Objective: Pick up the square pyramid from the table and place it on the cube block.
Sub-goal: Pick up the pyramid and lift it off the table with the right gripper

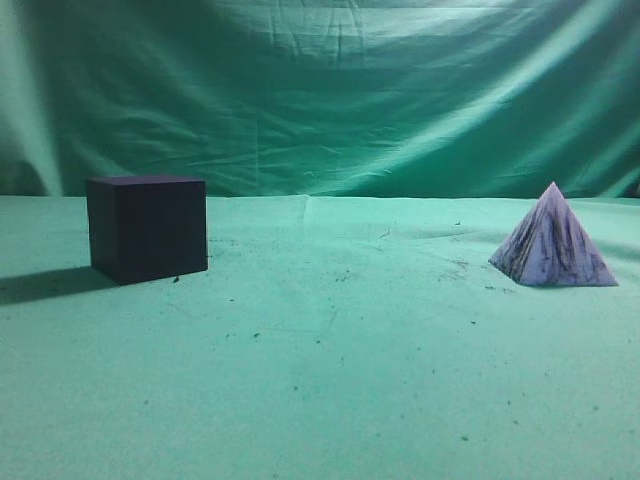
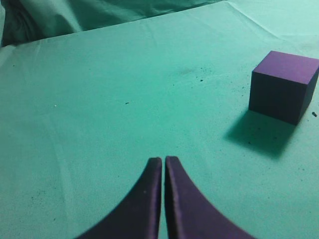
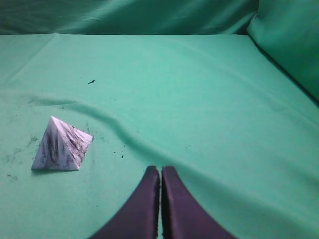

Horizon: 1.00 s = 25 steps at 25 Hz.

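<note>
Two solids rest well apart on the green desk: the cube block stands at about nine o'clock in the exterior view, and the smaller square pyramid sits upright at three o'clock, point up. Neither arm touches them. The left gripper hovers with jaws clenched, the cube at its two o'clock; the right gripper likewise, jaws clenched on nothing, the pyramid at its ten o'clock.

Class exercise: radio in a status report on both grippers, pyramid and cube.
Left gripper and right gripper shut, empty. Pyramid upright on table, cube apart, top bare. Nothing between them.
</note>
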Tool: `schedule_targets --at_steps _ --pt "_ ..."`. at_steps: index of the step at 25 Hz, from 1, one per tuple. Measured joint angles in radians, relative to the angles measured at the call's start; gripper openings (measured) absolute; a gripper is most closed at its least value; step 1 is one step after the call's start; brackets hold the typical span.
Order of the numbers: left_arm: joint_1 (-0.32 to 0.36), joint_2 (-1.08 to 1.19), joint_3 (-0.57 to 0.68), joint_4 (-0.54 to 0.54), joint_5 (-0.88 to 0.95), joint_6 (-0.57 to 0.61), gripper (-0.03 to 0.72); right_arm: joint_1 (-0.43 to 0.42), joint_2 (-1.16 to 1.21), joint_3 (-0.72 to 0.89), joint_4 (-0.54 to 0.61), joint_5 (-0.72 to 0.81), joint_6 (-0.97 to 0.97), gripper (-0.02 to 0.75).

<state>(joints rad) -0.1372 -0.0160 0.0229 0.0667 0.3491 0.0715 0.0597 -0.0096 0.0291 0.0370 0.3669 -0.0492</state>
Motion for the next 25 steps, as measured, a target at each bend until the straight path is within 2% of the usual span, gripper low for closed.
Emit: schedule_targets --at_steps 3,7,9,14,20,25 --pt "0.000 0.000 0.000 0.000 0.000 0.000 0.000 0.000 0.000 0.000 -0.012 -0.036 0.002 0.000" --pt "0.000 0.000 0.000 0.000 0.000 0.000 0.000 0.000 0.000 0.000 0.057 -0.313 0.013 0.000" --pt "0.000 0.000 0.000 0.000 0.000 0.000 0.000 0.000 0.000 -0.019 0.075 -0.363 0.013 0.000" --pt "0.000 0.000 0.000 0.000 0.002 0.000 0.000 0.000 0.151 -0.274 0.082 -0.134 0.017 0.000" --pt "0.000 0.000 0.000 0.000 0.002 0.000 0.000 0.000 0.535 -0.567 0.082 0.232 -0.002 0.000" --pt "0.000 0.000 0.000 0.000 0.002 0.000 0.000 0.003 0.837 -0.750 0.172 0.488 -0.128 0.000"
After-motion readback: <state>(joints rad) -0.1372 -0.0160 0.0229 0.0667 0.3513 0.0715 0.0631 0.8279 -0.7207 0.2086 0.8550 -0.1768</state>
